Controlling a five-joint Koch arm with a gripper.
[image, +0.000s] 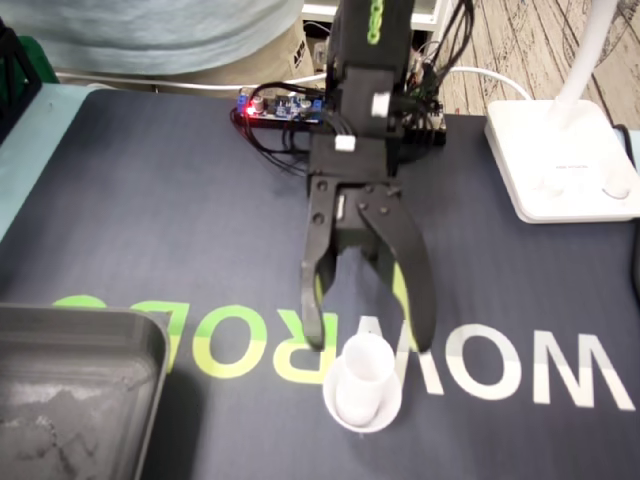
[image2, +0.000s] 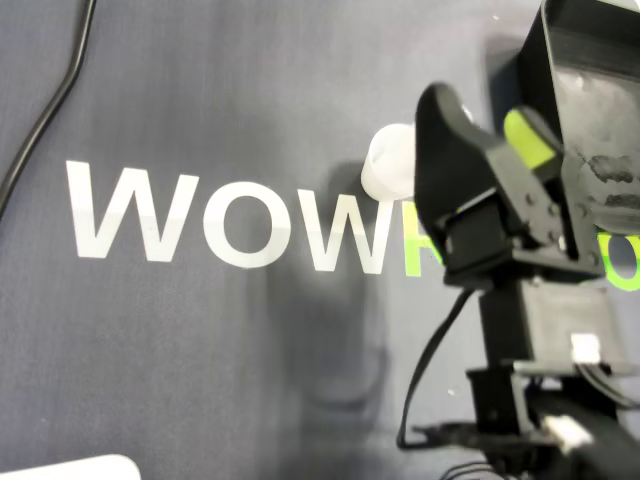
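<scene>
My fixed view sits in front of the arm (image: 360, 150), close, looking down at a slant toward its base. My overhead view hangs very near, looking straight down, turned the opposite way. Both share the lettering (image: 290, 355) and the cup (image: 362, 385).

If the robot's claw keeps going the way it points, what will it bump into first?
Probably the white cup: the open gripper points down right at it. Depth is unclear, so it might straddle the cup and reach the mat.

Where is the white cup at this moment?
In the fixed view, the white cup sits low at centre on the dark mat, just below the open end effector, right of the grey tray.
</scene>
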